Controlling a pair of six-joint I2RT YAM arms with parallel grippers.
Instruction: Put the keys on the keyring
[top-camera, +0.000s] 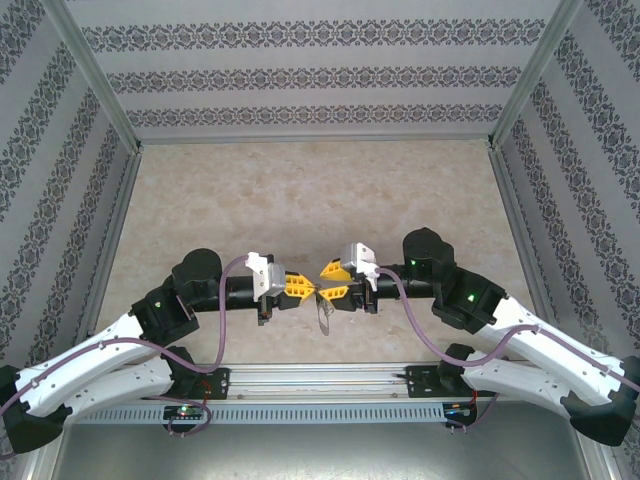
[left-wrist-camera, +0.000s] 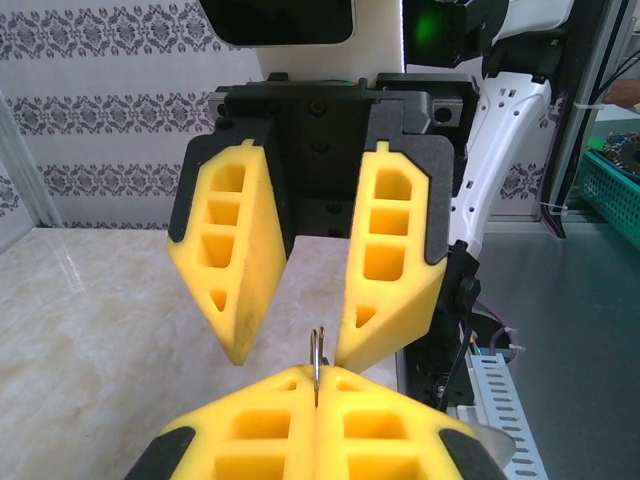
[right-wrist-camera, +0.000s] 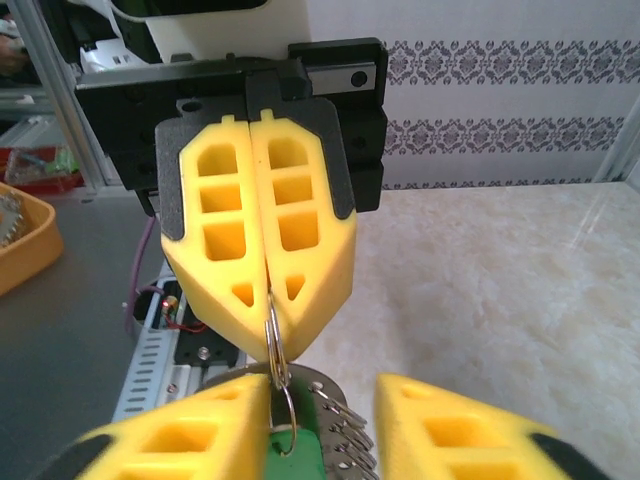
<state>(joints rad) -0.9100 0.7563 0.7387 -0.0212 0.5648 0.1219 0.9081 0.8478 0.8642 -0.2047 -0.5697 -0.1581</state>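
Keyring pinched edge-on by left gripper, pads pressed together; loop hangs toward 6 o'clock from the pinch. Right gripper faces it from 3 o'clock in top view, fingers spread. Green key at loop's lower end, between the spread fingers; chain at key's 2 o'clock.

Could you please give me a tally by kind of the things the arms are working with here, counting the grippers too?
grippers: 2, the left gripper and the right gripper
green-headed key: 1
keyring: 1
total: 4
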